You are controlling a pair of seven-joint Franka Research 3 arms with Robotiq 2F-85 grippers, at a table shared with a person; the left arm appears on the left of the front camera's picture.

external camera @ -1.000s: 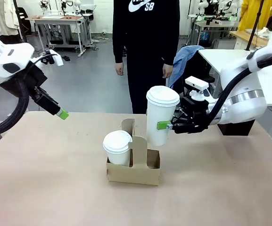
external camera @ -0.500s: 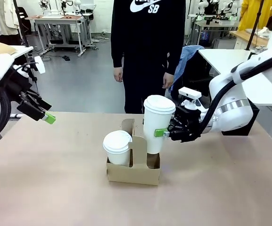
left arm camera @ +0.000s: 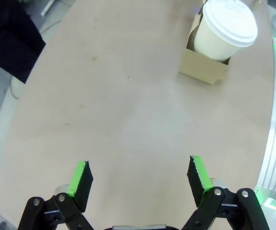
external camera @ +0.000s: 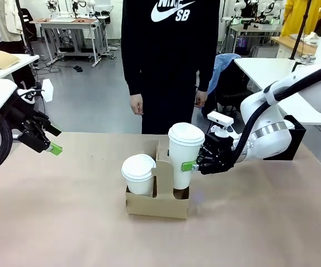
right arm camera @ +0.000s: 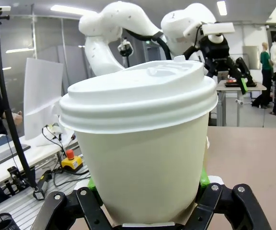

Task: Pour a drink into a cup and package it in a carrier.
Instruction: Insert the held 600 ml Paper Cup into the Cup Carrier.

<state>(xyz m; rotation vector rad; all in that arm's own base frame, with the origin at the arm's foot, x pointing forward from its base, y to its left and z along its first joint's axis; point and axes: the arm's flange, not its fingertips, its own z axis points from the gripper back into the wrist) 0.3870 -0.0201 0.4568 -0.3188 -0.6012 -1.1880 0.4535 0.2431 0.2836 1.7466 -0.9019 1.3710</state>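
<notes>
Change: over the last second your right gripper (external camera: 196, 163) has brought the tall lidded paper cup (external camera: 186, 158) down from above the cardboard cup carrier (external camera: 157, 204) to the mouth of its right-hand slot. The left arm has pulled back toward the table's left edge.
Tall cup: it is still held up, slightly tilted, with its base at the mouth of the slot, just right of the central handle divider. The white lid is on, so you cannot see the contents.
Right gripper: closed around the cup's lower body from the right side. In the right wrist view the green pads (right arm camera: 202, 178) press against both sides of the cup (right arm camera: 142, 139).
Left gripper (left arm camera: 140, 172): spread wide and carrying nothing, above bare table (left arm camera: 128, 110) and well apart from the carrier (left arm camera: 204, 67).
Short lidded cup (external camera: 138, 173): already in the carrier's left slot.
Carrier: near the middle of the table, a little toward the near edge.
Person (external camera: 168, 55): standing at the far edge, hands down, touching nothing.
Meaning: packaging looks nearly finished. The cup is not yet seated.
Next: lower the cup into the slot, release gently and draw back to the right without tipping the cup.
</notes>
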